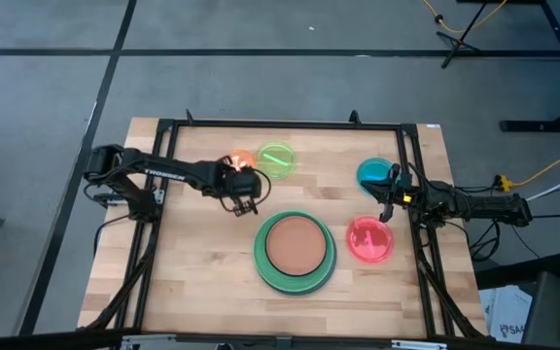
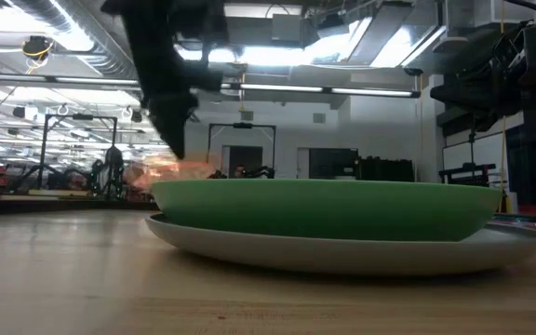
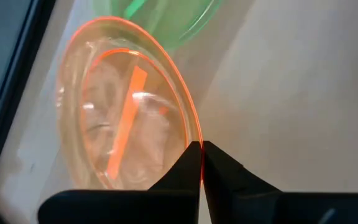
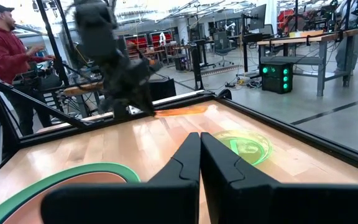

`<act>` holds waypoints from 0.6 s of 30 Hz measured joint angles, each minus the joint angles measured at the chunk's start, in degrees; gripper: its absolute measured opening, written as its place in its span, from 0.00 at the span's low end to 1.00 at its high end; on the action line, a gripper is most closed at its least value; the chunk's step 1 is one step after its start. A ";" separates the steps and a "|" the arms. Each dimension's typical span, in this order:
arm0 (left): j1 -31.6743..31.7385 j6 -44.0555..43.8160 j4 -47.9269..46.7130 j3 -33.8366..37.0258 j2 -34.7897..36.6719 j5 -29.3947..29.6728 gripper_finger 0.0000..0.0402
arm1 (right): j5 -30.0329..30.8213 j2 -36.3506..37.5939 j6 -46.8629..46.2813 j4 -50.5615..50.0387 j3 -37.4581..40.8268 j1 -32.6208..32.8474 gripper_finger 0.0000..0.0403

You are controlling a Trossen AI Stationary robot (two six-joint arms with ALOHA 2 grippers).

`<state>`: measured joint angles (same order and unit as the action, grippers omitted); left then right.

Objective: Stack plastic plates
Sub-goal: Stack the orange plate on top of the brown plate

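My left gripper (image 1: 238, 175) is shut on the small translucent orange plate (image 1: 239, 160) at the table's far middle. The lime plate (image 1: 277, 158) lies flat just right of it. In the table's middle a stack stands: a grey plate (image 2: 342, 249) at the bottom, a light green one (image 1: 261, 255) on it and a brown plate (image 1: 295, 243) on top. No dark teal plate shows. The blue plate (image 1: 372, 175) and the pink-red plate (image 1: 369, 239) lie on the right. My right gripper (image 1: 387, 201) hovers shut between those two and touches nothing. My left gripper pinches the orange plate's rim (image 3: 193, 138) between its two fingertips (image 3: 182, 163); they come slanting down from the table's left and near side. The plate spreads away beyond the fingers toward the lime plate (image 3: 166, 18). It is lifted clear of the table.
A black frame (image 1: 280, 124) runs along the far, left and right table edges. Bare wood (image 1: 192, 272) lies left of the stack and along the near edge. A person in a red hooded top (image 4: 8, 53) stands beyond the table in the room.
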<state>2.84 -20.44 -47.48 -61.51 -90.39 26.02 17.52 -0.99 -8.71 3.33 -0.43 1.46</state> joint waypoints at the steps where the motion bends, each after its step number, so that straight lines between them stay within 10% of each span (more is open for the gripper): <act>1: -1.18 -0.17 0.02 -0.95 0.00 0.09 0.01 | 0.00 0.00 0.00 0.00 0.00 0.00 0.01; 18: -15.95 7.28 15.96 -6.69 0.04 0.76 0.01 | 0.02 0.00 1.25 0.21 0.00 0.00 0.01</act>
<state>-13.11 -13.16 -31.52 -68.20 -90.35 26.78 17.54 -0.99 -7.46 3.54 -0.43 1.46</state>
